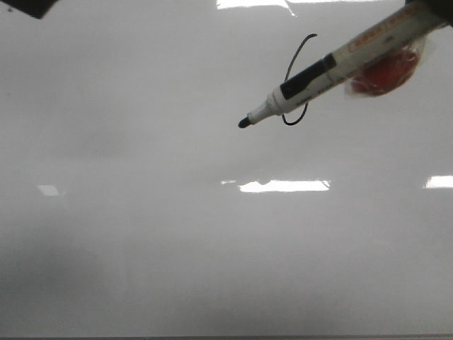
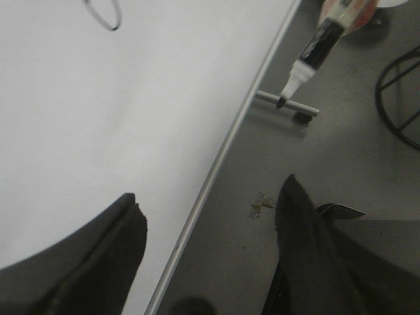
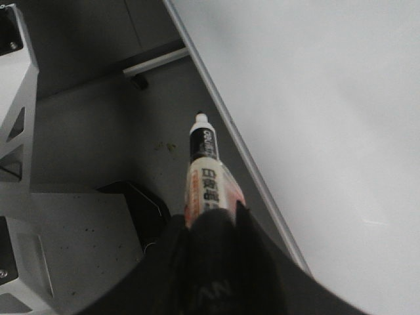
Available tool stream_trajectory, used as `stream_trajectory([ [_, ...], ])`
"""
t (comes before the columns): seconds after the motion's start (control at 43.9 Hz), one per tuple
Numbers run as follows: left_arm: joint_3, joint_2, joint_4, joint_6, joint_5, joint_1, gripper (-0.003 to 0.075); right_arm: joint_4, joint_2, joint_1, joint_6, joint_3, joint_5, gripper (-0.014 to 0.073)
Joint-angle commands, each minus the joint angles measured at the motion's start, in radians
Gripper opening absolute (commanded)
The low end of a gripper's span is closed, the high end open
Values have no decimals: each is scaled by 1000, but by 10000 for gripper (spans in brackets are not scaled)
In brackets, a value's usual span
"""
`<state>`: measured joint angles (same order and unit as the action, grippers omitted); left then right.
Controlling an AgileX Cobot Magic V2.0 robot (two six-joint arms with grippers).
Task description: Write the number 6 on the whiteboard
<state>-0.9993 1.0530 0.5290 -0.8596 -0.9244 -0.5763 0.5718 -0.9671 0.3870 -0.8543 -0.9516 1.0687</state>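
Note:
The whiteboard (image 1: 141, 156) fills the front view, glossy with bright light reflections. A thin black number 6 (image 1: 296, 52) is drawn at the upper right, partly behind the marker (image 1: 340, 67). My right gripper (image 3: 213, 216) is shut on the white, uncapped marker (image 3: 203, 170). Its black tip points left of the 6's loop and looks lifted off the board. A red-orange patch (image 1: 386, 71) shows beside the barrel. My left gripper (image 2: 210, 190) is open and empty over the board's metal edge (image 2: 216, 164). The 6's loop (image 2: 117, 25) and the marker (image 2: 312, 52) also show in the left wrist view.
Beside the whiteboard (image 3: 328, 98) lies grey floor. A metal bar with a caster (image 2: 289, 105) and a black wire ring (image 2: 400, 98) are on it. A white metal frame (image 3: 13, 98) stands beside the right arm. A dark shape (image 1: 25, 7) sits at the front view's top left corner.

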Motion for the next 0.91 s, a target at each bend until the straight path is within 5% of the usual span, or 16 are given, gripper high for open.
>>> stream_trajectory([
  [0.0, -58, 38, 46, -4, 78, -109, 419, 26, 12, 2, -18, -31, -21, -57],
  [0.319, -146, 234, 44, -4, 180, -301, 419, 26, 12, 2, -18, -31, -26, -57],
  [0.752, -193, 373, 48, -45, 225, -321, 417, 26, 12, 2, -18, -31, -28, -57],
  [0.888, -193, 379, 52, -83, 219, -324, 309, 26, 12, 2, -18, -31, -30, -57],
])
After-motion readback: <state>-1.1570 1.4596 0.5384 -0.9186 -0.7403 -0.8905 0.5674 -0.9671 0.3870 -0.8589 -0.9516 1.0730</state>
